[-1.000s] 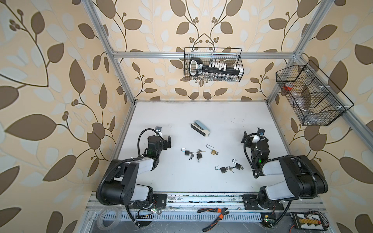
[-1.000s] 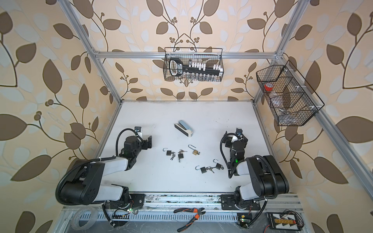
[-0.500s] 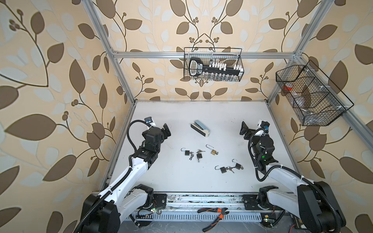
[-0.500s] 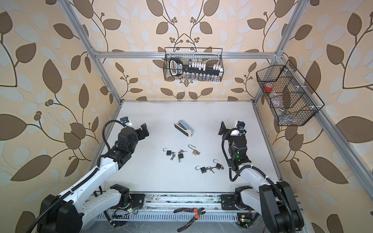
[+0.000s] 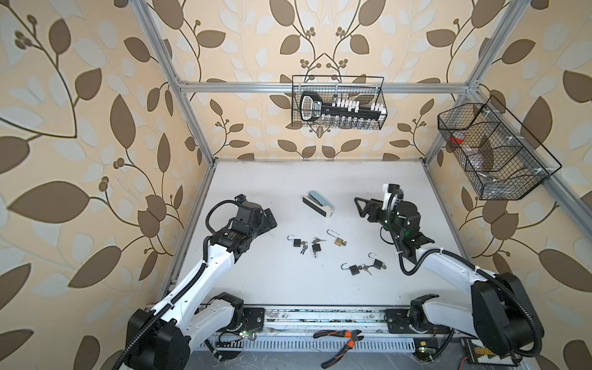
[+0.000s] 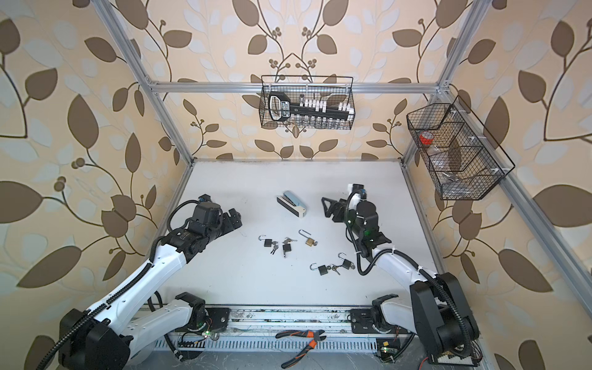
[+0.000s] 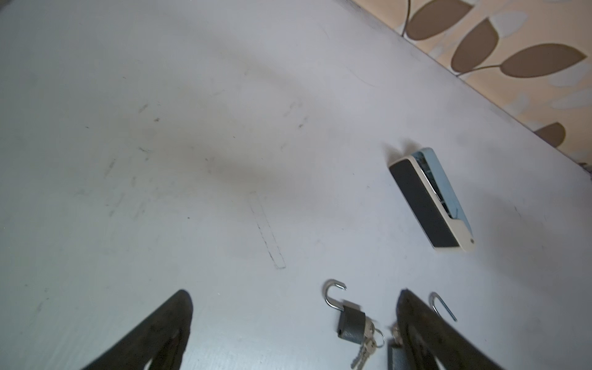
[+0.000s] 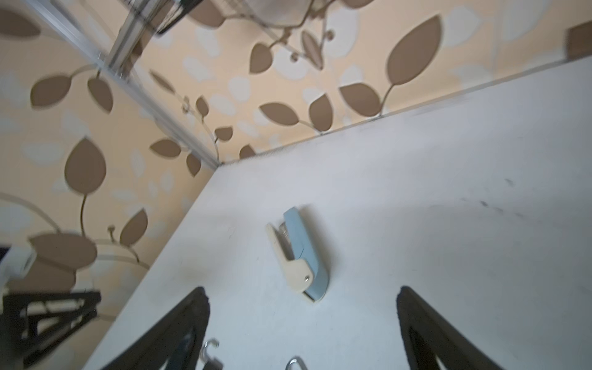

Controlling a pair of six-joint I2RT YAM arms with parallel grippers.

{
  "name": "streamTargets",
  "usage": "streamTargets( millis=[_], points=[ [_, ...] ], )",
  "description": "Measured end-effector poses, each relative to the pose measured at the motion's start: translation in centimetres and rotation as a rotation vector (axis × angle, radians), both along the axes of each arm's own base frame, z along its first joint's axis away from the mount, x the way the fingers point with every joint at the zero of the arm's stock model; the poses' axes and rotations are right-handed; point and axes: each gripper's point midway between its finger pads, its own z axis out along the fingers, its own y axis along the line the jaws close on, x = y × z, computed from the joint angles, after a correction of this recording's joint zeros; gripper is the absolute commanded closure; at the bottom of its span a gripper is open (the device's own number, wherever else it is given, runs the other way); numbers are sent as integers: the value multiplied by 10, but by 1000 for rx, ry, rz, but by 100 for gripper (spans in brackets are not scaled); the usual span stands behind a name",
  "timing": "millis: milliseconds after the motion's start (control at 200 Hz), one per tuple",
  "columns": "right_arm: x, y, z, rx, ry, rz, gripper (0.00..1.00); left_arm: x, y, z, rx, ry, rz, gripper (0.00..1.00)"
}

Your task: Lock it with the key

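White desk (image 5: 282, 294), leaf-papered walls all round. Nearest me lies a pair of open locks (image 5: 354, 270) with keys (image 5: 365, 268) between them. Farther in, a black lock (image 5: 297, 242) sits just right of the left claw (image 5: 269, 220). A brass lock (image 5: 339, 242), long axis running far-left, lies near-left of the right claw (image 5: 360, 206). Both claws gape wide, empty. Left looks closer. Keyholes are too small to read. Stapler (image 5: 318, 205) beyond.

White table (image 5: 256, 288), stapler (image 5: 318, 205) toward back, four black padlocks (image 5: 297, 242) + brass padlock (image 5: 339, 242) mid-table, w/ keys (image 5: 320, 239)
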Motion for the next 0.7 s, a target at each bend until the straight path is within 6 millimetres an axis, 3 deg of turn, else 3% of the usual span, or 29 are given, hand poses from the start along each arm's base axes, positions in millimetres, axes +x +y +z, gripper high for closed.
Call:
streamTargets(
  millis=[85,170,340,475,585,700],
  points=[
    [-19,54,5,-73,-36,159,9,-3,-13,-1,-51,18,-52,1],
    [-41,99,8,-137,-86,296,1,-6,-22,-1,-87,32,-91,1],
    [-66,158,-16,-361,-158,467,1,-10,-24,-3,-132,60,-111,1],
    [-67,172,-40,-497,-152,539,1,-4,-5,0,-209,65,-52,1],
    [-67,181,-48,-562,-151,616,1,-2,10,6,-266,55,-8,1],
    [-71,189,-60,-618,-170,701,10,-2,15,11,-299,43,-1,1]
  ],
)
